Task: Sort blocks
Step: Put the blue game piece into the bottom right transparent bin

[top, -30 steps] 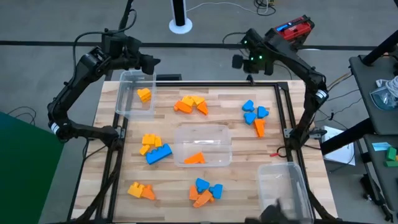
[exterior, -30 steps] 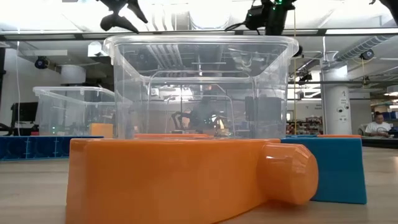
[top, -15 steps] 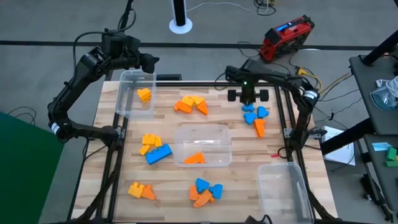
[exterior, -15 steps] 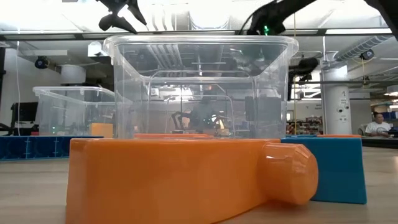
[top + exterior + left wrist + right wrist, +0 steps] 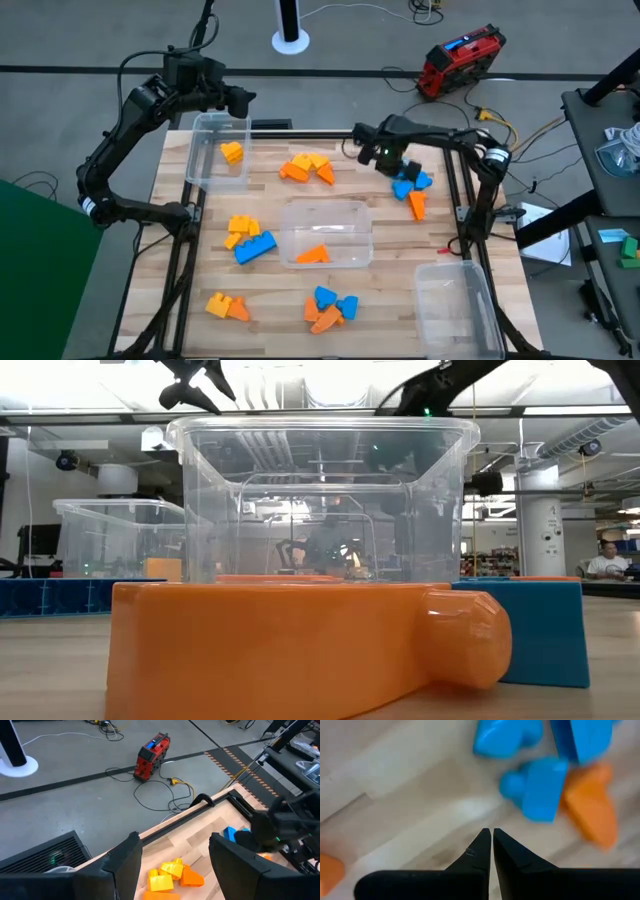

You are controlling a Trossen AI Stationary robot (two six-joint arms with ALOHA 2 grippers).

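While the left gripper hangs above the far left corner of the table with its fingers spread apart and nothing between them, the right gripper sits low over the wood at the far right, just beside a cluster of blue blocks and an orange wedge. Its two fingertips are pressed together with nothing held, pointing at bare wood next to those blue pieces. A clear bin below the left arm holds one yellow block. Near the far middle lies a small heap of orange and yellow blocks. A second clear bin in the middle holds an orange wedge. To its left sit yellow blocks and a blue brick. Along the near edge are a yellow and orange pair and a blue and orange pile. A third clear bin stands at the near right corner.
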